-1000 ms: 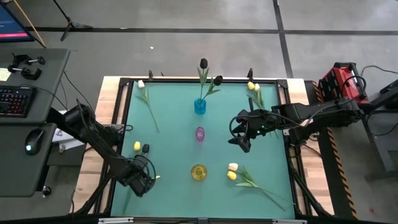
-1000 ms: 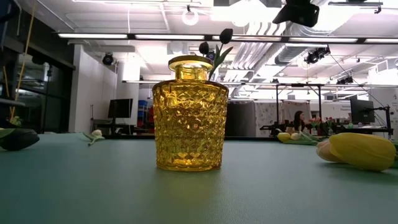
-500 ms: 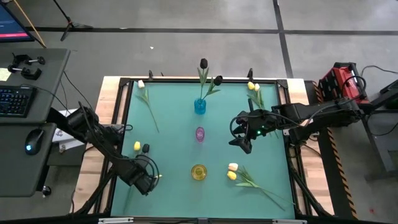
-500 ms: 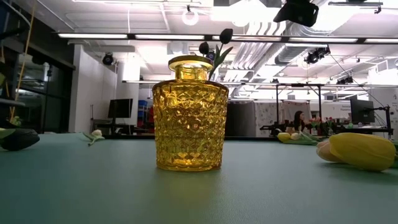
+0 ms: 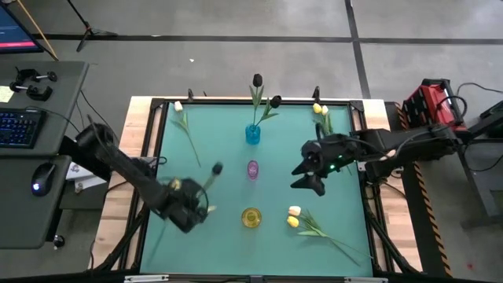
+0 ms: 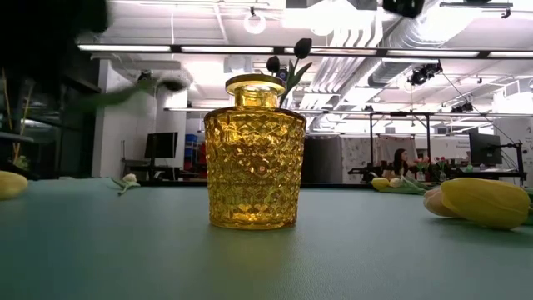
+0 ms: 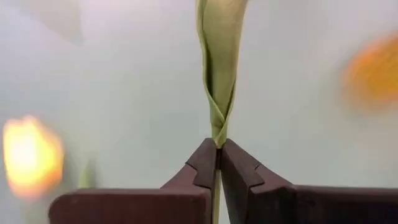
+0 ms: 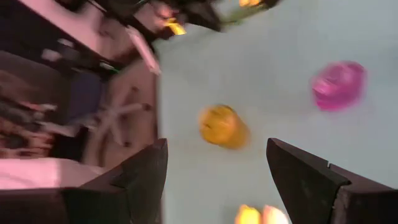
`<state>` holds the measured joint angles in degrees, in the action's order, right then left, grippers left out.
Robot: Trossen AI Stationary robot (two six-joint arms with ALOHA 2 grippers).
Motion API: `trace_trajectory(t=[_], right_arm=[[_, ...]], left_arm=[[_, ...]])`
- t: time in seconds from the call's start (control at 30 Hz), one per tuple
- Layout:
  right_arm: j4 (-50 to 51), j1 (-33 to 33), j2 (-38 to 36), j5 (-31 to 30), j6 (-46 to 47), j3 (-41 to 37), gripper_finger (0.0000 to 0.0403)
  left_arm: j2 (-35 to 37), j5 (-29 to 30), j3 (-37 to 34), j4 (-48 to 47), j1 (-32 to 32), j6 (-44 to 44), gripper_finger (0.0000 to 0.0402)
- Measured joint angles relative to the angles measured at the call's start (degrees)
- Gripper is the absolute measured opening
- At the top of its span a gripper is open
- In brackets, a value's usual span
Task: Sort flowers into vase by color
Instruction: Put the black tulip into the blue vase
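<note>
My left gripper (image 5: 198,203) is over the table's near-left part, shut on a near-black tulip. Its dark head (image 5: 218,167) points toward the purple vase (image 5: 252,168) and shows blurred in the low view (image 6: 172,84). A yellow tulip head (image 6: 8,184) lies on the mat near that arm. My right gripper (image 5: 306,178) hovers open, right of the purple vase. The blue vase (image 5: 252,134) holds two near-black tulips. The yellow vase (image 5: 251,218) stands near the front. My left gripper pinches the tulip's green stem, wrapped in a leaf (image 7: 219,127), between its two fingertips (image 7: 205,165). The stem runs straight on from the fingers. The tulip is lifted clear of the table, slanting up toward the table's middle with its head farthest from the gripper.
A pale tulip (image 5: 179,106) lies at the far left. Yellow tulips (image 5: 318,110) lie at the far right. A peach head (image 5: 294,211) and a yellow head (image 5: 292,222) lie right of the yellow vase, stems running toward the near-right corner. A black frame rims the mat.
My left gripper has risen from the near-left corner and swung toward the table's middle. The near-black tulip, which lay on the mat, has gone up with it and is now clear of the table. In the low view its head has left the mat.
</note>
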<state>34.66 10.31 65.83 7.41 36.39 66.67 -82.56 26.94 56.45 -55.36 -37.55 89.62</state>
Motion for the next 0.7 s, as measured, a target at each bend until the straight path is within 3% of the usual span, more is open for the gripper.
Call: trace_trajectory(t=[0.1,0.2,0.3,0.37,0.47,0.53,0.7], right_arm=[[-3.1,0.0,-2.2,0.1,2.0,0.0,0.0261],[-5.2,0.0,-4.5,-1.1,2.5,0.0,0.0261],[-5.9,0.0,-6.4,-4.2,2.6,0.0,0.0261],[-5.8,0.0,-7.1,-6.6,2.2,0.0,0.0261],[-5.8,0.0,-7.5,-9.6,1.4,0.0,0.0261],[-5.8,0.0,-7.4,-10.5,0.8,0.0,0.0261],[-5.6,0.0,-7.4,-13.0,0.7,0.0,0.0261]], left_arm=[[5.0,16.6,2.5,0.7,4.0,-9.9,0.0001],[9.5,32.6,3.2,9.6,9.6,-26.7,0.0001],[11.7,38.5,3.2,24.8,18.7,-48.8,0.0001],[11.6,33.4,3.1,38.3,26.0,-63.9,0.0001],[9.6,11.1,0.7,63.4,36.6,-84.0,0.0000],[7.0,-0.1,-0.1,73.7,42.0,-89.7,0.0000],[3.6,-6.4,-0.1,78.2,51.2,-90.0,0.0000]])
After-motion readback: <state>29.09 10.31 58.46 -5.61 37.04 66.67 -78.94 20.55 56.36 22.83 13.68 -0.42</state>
